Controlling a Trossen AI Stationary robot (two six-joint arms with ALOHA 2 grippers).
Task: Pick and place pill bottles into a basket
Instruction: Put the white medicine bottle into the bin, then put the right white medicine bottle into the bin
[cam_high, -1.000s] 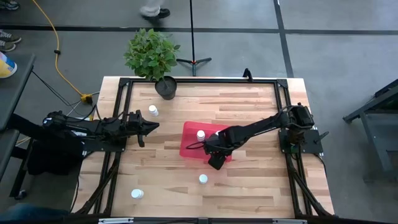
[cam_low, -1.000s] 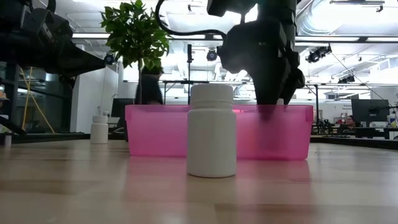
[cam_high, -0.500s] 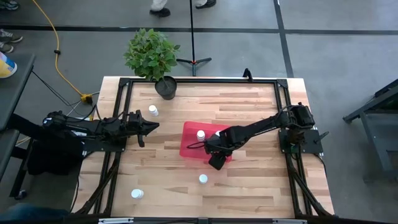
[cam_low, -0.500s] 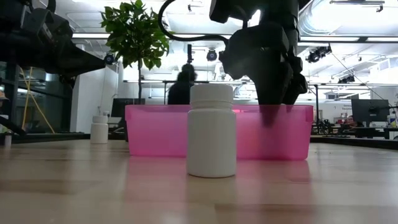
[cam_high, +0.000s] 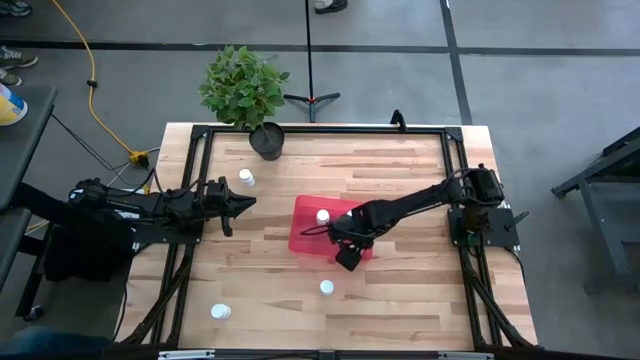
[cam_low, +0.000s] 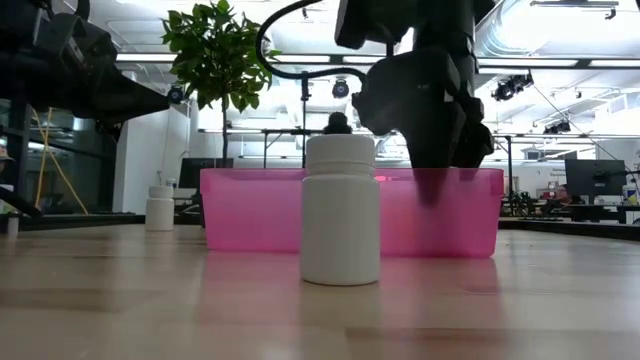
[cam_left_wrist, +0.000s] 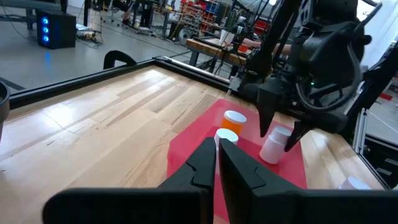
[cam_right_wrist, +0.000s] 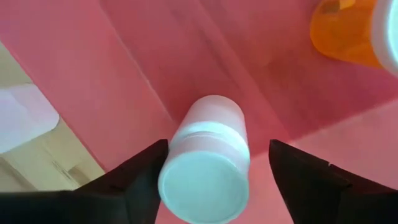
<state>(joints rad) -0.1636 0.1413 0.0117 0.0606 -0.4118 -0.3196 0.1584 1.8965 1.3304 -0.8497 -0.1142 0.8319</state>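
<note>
We see the right gripper (cam_high: 347, 243) reaching from the table's right side over the near part of the pink basket (cam_high: 305, 228), its arm stretched low across the wood. In the right wrist view its two dark fingers (cam_right_wrist: 140, 177) stand spread on either side of a white pill bottle (cam_right_wrist: 208, 158), with a gap showing on the right side, so the gripper is released and not grasping it. That bottle lies tilted on the basket floor, its long axis running from the body toward the cap, and the round white cap faces the wrist camera. In the left wrist view the same bottle (cam_left_wrist: 274, 143) leans under the right arm's fingertips inside the basket.

An orange-bodied bottle (cam_left_wrist: 234, 118) sits in the basket beyond it, and a white-capped bottle (cam_high: 322, 216) stands upright toward the basket's far side.

Outside the basket, one white bottle (cam_high: 326, 288) stands upright on the table (cam_high: 400, 180) just in front of it, its axis vertical, cap on top; the low view shows it (cam_low: 340, 210) close before the basket wall. Another (cam_high: 220, 311) stands near the front left corner, and one more (cam_high: 245, 177) stands near the plant pot (cam_high: 267, 141).

The left gripper (cam_high: 240, 203) waits over the left edge of the table, its arm lying level and pointing toward the basket; in its wrist view its fingers (cam_left_wrist: 205, 163) lie close together.
</note>
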